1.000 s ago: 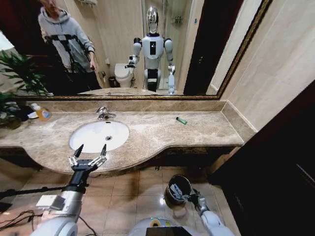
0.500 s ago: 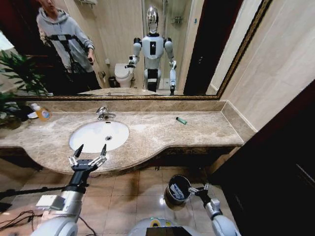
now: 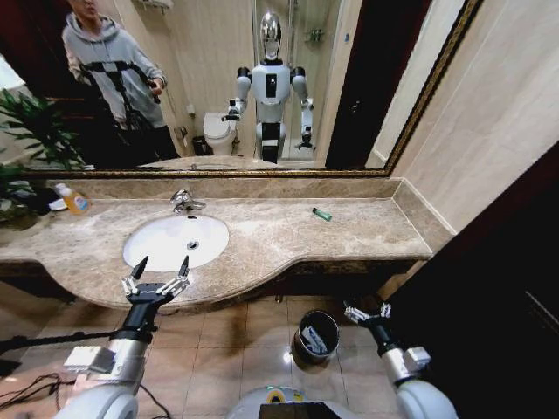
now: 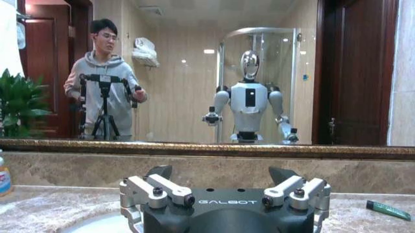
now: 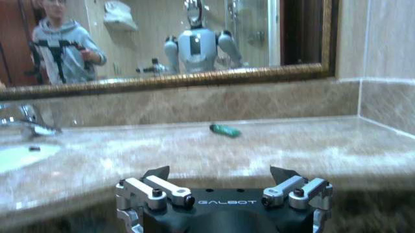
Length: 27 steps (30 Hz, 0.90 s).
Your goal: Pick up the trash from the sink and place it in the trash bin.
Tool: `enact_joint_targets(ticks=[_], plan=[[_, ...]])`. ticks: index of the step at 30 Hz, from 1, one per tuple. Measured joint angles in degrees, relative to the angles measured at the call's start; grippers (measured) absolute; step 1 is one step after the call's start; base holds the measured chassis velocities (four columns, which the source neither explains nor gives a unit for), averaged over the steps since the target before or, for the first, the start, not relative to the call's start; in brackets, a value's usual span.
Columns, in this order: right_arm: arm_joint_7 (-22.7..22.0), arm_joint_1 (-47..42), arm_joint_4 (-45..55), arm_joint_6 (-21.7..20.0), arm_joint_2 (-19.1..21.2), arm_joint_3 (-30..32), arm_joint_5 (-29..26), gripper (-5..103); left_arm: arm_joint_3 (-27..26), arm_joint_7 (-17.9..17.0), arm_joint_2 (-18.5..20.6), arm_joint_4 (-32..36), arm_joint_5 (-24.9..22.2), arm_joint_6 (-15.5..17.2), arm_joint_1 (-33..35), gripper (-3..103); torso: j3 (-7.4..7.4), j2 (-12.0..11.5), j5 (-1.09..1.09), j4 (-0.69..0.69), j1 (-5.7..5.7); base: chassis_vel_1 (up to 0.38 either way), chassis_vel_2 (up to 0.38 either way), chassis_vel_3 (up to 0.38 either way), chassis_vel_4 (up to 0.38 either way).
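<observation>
Green tube lying slantwise near desk's back edge, well right of sink; nearer to right hand, fingers apart beside trash bin, than to left hand, also spread, at sink's front rim.

"GALBOT" was printed in pale capitals on the dark housing of the left gripper, seen from its wrist. The same word stood on the right gripper housing. No other lettering could be read.

Right hand rose (from bin).
</observation>
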State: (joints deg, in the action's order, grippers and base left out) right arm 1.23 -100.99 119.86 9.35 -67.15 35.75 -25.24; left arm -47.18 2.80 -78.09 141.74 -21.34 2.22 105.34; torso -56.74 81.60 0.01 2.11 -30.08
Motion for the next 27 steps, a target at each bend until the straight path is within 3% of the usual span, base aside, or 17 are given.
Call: enact_joint_targets(ticks=[9,16,23,27], plan=[[-1.64,11.83,2.39,-7.37,3.58,-2.8,-4.61,100,0.0,0.0,0.0,0.0,0.0,0.0,0.0,100,0.0,0.0,0.0,0.01,0.0,0.0,0.0,0.0,0.0],[-1.75,23.17,-2.86,-11.62,6.41,-6.47,-7.2,100,0.0,0.0,0.0,0.0,0.0,0.0,0.0,100,-0.01,0.0,0.0,0.0,-0.01,0.0,0.0,0.0,0.0],[1.59,35.23,-11.77,-13.82,9.23,-10.89,-8.75,100,0.0,0.0,0.0,0.0,0.0,0.0,0.0,100,-0.01,0.0,-0.02,0.0,-0.01,0.0,0.0,0.0,0.0],[5.73,43.46,-19.5,-17.76,9.25,-14.44,-10.91,100,0.0,0.0,0.0,0.0,0.0,0.0,0.0,100,-0.01,-0.01,-0.01,0.0,-0.01,0.0,0.0,0.0,0.0]])
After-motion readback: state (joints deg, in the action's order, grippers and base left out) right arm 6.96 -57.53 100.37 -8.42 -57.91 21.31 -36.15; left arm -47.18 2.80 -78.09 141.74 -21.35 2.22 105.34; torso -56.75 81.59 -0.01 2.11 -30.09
